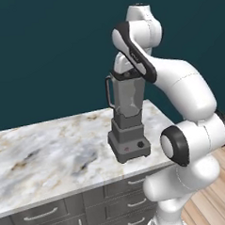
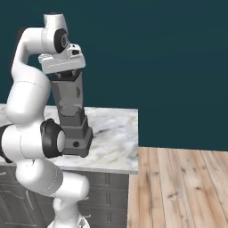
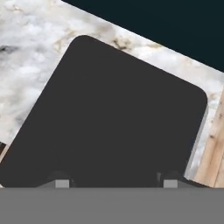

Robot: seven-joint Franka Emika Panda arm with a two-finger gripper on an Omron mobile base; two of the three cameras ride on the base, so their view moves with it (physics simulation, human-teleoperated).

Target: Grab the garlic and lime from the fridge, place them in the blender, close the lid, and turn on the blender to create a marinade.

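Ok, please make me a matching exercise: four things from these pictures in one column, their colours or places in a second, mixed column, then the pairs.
1. lid
2. blender
3. counter
4. floor

a. pale marble with brown veins
b. flat black square under the hand camera
c. light wooden planks
d. stands near the counter's right end

Pairs: 1-b, 2-d, 3-a, 4-c

White arm folded high, wrist pointing straight down, fingers [image 3: 62,181] spread wide apart.
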